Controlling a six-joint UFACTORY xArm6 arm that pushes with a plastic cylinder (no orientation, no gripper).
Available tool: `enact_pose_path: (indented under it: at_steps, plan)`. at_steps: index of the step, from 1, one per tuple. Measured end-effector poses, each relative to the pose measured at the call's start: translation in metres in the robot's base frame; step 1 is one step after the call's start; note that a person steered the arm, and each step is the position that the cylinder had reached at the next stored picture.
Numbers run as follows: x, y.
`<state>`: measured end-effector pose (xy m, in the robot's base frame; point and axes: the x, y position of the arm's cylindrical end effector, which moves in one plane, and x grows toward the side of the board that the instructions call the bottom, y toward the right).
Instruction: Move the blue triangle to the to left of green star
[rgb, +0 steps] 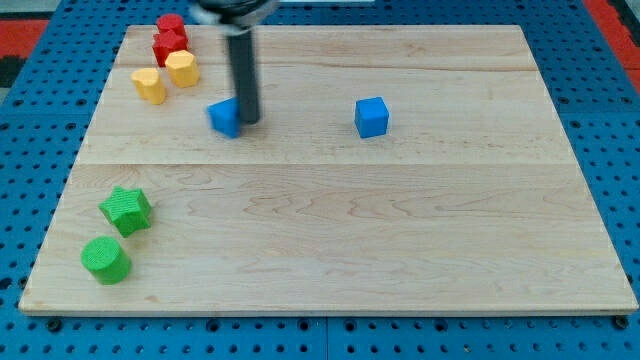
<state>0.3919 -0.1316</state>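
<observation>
Standing upright over the far left part of the pale wooden table (400, 240), the dark rod tool is ending in my tip (247, 122), which is touching the right side of the small blue triangle block (225, 117). Being a plain rod, the tool has nothing to open or close, and it is holding nothing; it is only pressing against that block. The blue triangle block is lying in the far left area, well apart from the green star block (126, 210), which is sitting near the left edge toward the near side. Just beside the star, nearer still, a green cylinder block (105, 259) is resting. A blue cube block (371, 117) is sitting to the right of my tip. At the far left corner, two red blocks (170, 38) and two yellow blocks (166, 78) are clustering together.
</observation>
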Motion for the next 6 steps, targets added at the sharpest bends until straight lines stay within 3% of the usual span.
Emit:
enact_pose_path:
  at_steps: [1, 2, 3, 5, 6]
  plan:
    - [0.014, -0.052]
    - [-0.030, -0.035]
    - [-0.032, -0.073]
    - [0.067, -0.105]
    - [0.033, -0.099]
